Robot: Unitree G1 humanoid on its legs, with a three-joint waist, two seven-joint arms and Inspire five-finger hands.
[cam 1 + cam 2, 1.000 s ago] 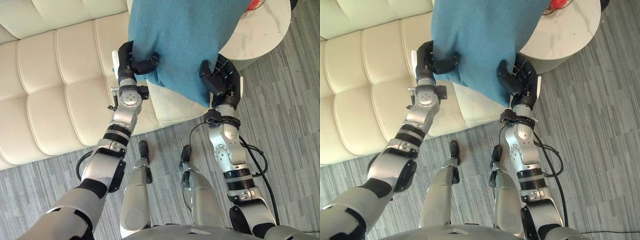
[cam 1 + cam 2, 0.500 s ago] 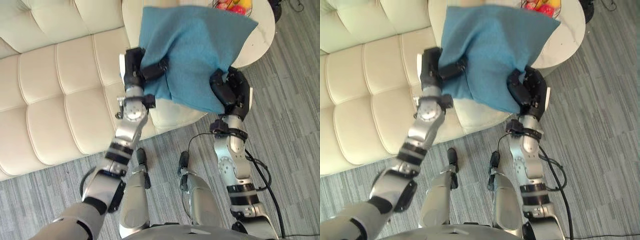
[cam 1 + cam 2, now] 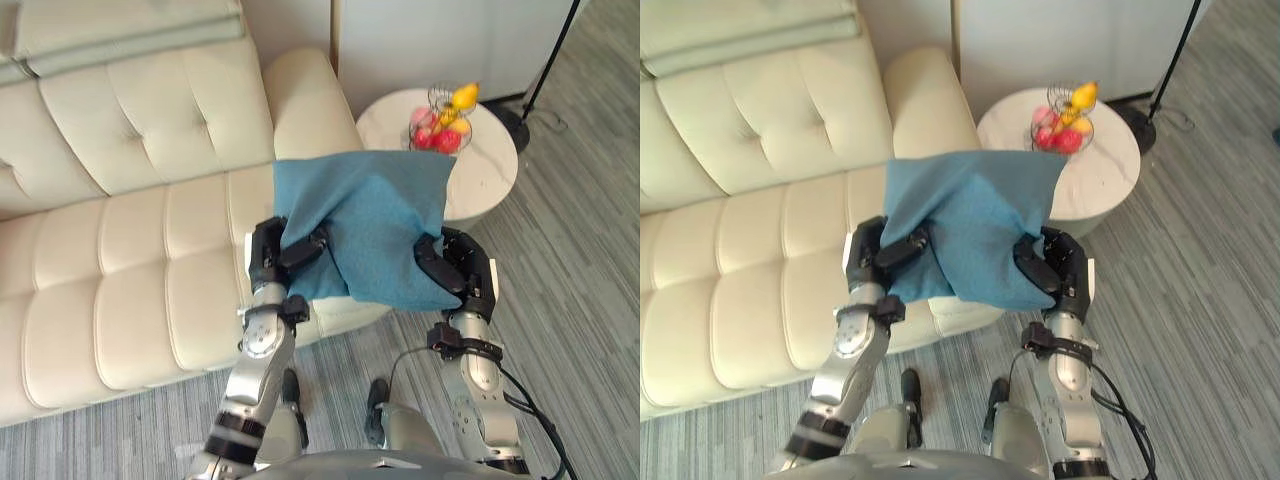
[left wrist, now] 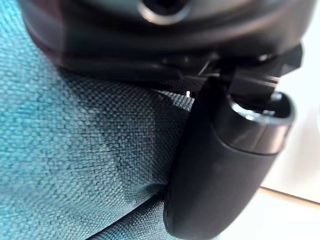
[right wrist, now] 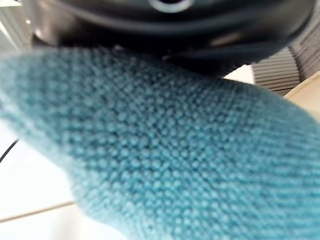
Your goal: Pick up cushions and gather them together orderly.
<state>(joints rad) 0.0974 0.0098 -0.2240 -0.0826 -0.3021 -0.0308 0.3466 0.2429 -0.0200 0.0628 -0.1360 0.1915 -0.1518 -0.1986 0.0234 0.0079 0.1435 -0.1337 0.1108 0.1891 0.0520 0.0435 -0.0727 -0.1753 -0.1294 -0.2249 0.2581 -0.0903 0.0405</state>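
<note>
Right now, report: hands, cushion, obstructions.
Grip: left robot hand and right robot hand both shut on blue cushion. Held up over sofa edge. Round table with fruit basket just beyond.

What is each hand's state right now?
Left hand: shut on the blue cushion, thumb over its edge.
Right hand: shut on the same cushion's other side.

We see the room in bright, even light, and the shadows are soft and faint. The cream sofa point(image 3: 130, 250) shows gentle shading along its tufted seams. The white round table on the right gleams palely. The blue cushion point(image 3: 365, 220) darkens along its folds. In the left wrist view, the left hand point(image 4: 220, 165) looms dark against the lit weave.
</note>
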